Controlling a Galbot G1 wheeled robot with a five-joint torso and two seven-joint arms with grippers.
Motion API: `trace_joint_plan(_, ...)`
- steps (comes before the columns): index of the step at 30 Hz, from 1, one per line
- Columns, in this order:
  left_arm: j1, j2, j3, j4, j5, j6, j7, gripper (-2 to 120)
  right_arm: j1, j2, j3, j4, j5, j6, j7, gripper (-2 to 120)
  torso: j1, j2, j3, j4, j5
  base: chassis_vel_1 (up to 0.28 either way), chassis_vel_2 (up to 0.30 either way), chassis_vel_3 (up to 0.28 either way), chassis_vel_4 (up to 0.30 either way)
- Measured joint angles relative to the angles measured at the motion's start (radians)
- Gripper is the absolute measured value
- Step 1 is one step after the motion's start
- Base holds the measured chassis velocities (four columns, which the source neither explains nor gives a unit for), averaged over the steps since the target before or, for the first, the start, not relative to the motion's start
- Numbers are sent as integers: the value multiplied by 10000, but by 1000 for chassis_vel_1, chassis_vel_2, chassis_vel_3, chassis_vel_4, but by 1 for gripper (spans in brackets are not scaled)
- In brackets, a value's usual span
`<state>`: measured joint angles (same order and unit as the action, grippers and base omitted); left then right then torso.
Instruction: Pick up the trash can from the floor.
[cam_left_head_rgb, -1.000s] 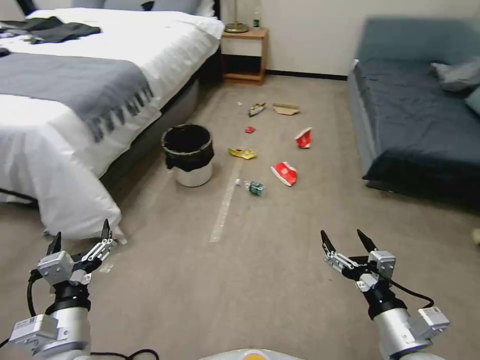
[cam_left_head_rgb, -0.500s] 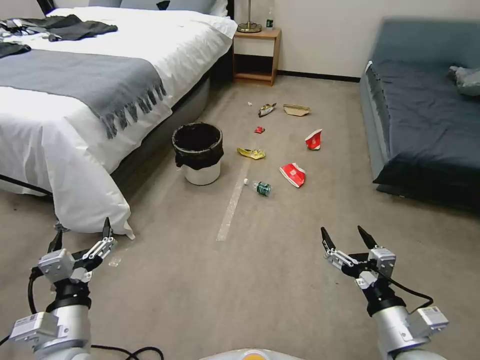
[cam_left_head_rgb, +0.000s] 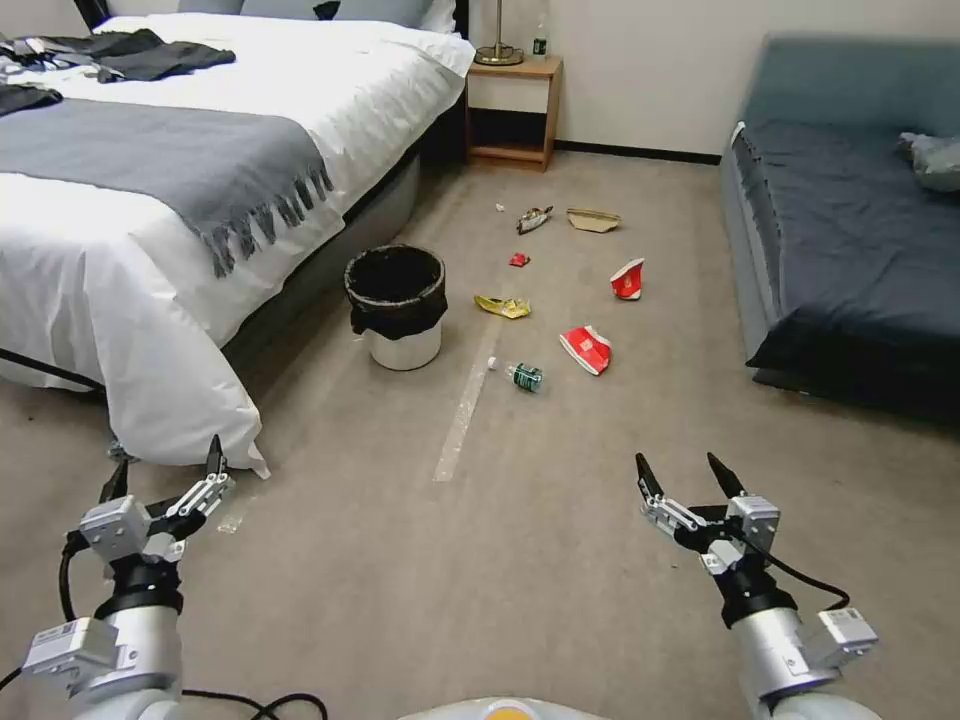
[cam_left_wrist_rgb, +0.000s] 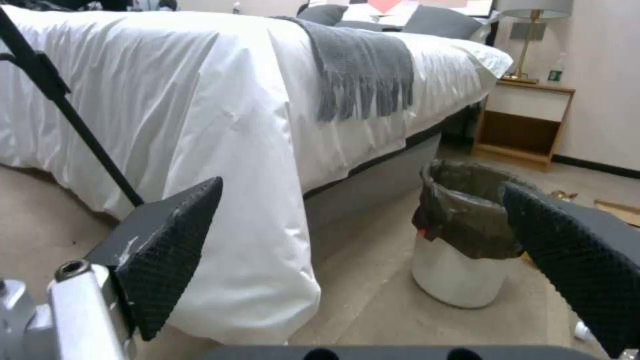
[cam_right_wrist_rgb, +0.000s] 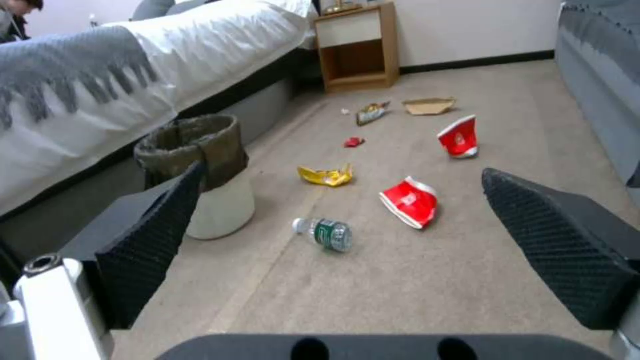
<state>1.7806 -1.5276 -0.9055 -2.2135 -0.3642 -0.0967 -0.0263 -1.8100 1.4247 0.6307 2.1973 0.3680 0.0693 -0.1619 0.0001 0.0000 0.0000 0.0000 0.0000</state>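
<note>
Trash can (cam_left_head_rgb: 397, 306) upright on the floor (cam_left_head_rgb: 520, 560), beside the bed (cam_left_head_rgb: 180, 200)
We hold left tool (cam_left_head_rgb: 160, 478) at 8 o'clock, right tool (cam_left_head_rgb: 688, 476) at 4 o'clock, both spread wide, empty, well short of it

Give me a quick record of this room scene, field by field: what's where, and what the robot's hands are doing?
bin: bin upright on carpet, beside bed
bin liner: black bag folded over rim
tape: pale strip on carpet, right of bin
litter: bottle, two red cups, yellow wrapper
left end effector: open, low, well short of bin
right end effector: open, holding nothing
task state: bin not yet grasped
</note>
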Motion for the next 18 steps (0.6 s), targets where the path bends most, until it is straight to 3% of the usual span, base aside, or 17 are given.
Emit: trace_joint_plan(18,-20,32,-9,69,-23,3,-2,100,67,5,28,-164,16,198,-172,100,-2,0,0,0,0,0,0,0,0)
